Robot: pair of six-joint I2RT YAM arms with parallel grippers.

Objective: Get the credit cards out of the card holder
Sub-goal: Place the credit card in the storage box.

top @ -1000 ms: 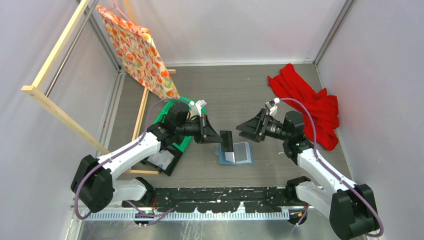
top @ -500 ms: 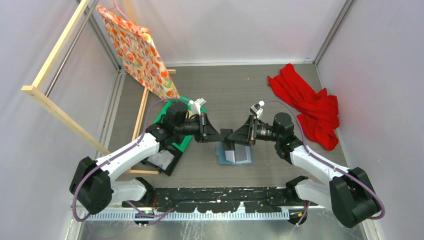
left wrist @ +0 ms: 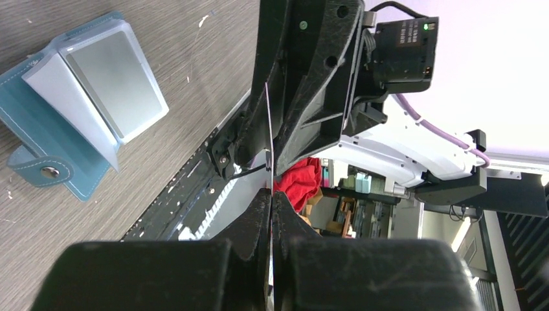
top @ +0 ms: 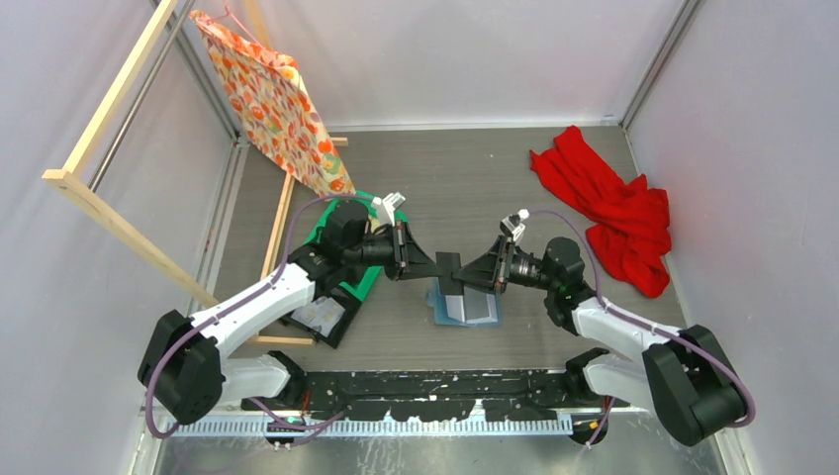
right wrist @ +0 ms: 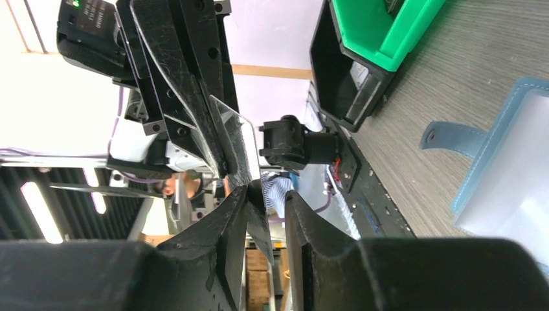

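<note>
Credit card (top: 450, 272) midair above card holder (top: 469, 307): left jaws clamp one edge, right jaws straddle another, unclosed.

Card holder (top: 465, 307) lies open on the table (top: 445, 168) at centre, just beyond the arm bases. 1 credit card (top: 450, 267) stands above its far edge, between the left fingers (top: 423, 267) and the right fingers (top: 480, 273). Bin (top: 364, 282) left of holder; cloth (top: 613, 208) far right, well apart.
</note>
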